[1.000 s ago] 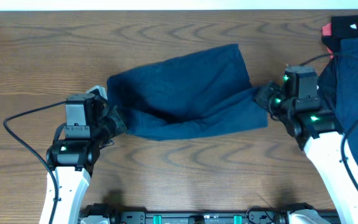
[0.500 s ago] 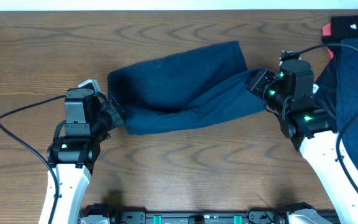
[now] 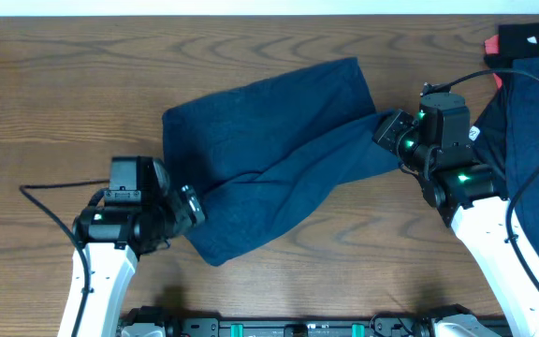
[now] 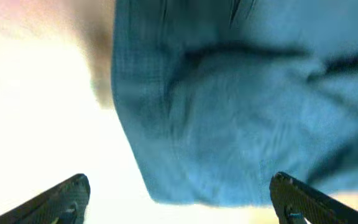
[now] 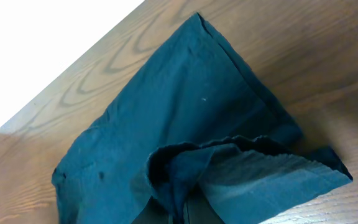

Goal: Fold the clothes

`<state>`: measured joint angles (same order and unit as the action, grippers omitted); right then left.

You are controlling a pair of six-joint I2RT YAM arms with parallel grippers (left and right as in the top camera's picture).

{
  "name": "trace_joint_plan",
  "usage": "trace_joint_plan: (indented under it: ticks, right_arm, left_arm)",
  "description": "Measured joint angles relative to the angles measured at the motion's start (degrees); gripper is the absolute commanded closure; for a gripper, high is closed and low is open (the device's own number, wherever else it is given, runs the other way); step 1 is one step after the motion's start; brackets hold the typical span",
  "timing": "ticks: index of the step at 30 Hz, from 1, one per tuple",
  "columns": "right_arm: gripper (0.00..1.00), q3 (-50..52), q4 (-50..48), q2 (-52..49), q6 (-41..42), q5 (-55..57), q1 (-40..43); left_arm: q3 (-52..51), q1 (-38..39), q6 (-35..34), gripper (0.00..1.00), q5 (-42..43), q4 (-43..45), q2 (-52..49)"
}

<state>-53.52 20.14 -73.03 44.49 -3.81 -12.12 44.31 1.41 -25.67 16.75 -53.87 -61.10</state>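
One of the clothes, a dark navy garment (image 3: 269,140), lies crumpled across the middle of the table, with a lobe drawn toward the front (image 3: 241,225). My left gripper (image 3: 193,208) sits at the left edge of that lobe. It is open in the left wrist view (image 4: 180,183), with the cloth's hem (image 4: 229,155) lying just ahead of the jaws and touching neither finger. My right gripper (image 3: 385,131) is shut on the garment's right end. Its view shows the fabric (image 5: 185,112) bunched and pinched between the closed fingers (image 5: 188,211).
More navy clothes (image 3: 536,112) are piled at the table's right edge beside my right arm. A black and red item with a small white tag (image 3: 532,39) lies at the back right corner. Cables trail from both arms. Bare wood (image 3: 64,84) shows at the left and back.
My left gripper opened and let go of the garment's left end after pulling it toward the front. It now sits lower and nearer the front. The right gripper keeps its grip, shifted slightly back-left.
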Motion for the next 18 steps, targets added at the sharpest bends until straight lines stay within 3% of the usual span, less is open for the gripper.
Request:
trace_joint_plan:
  ticks: [8,13,18]
  right_arm:
    - [0.98,0.0,0.5,0.0,0.0,0.1,0.0]
    - [0.98,0.0,0.5,0.0,0.0,0.2,0.0]
    - [0.98,0.0,0.5,0.0,0.0,0.2,0.0]
  left_arm:
    - [-1.8,0.0,0.0,0.06,4.2,-8.7,-3.3]
    - [-4.8,2.3,0.2,0.06,8.8,-8.7,-5.7]
    - [-6.1,10.3,-2.1,0.06,10.1,-3.1,-7.8]
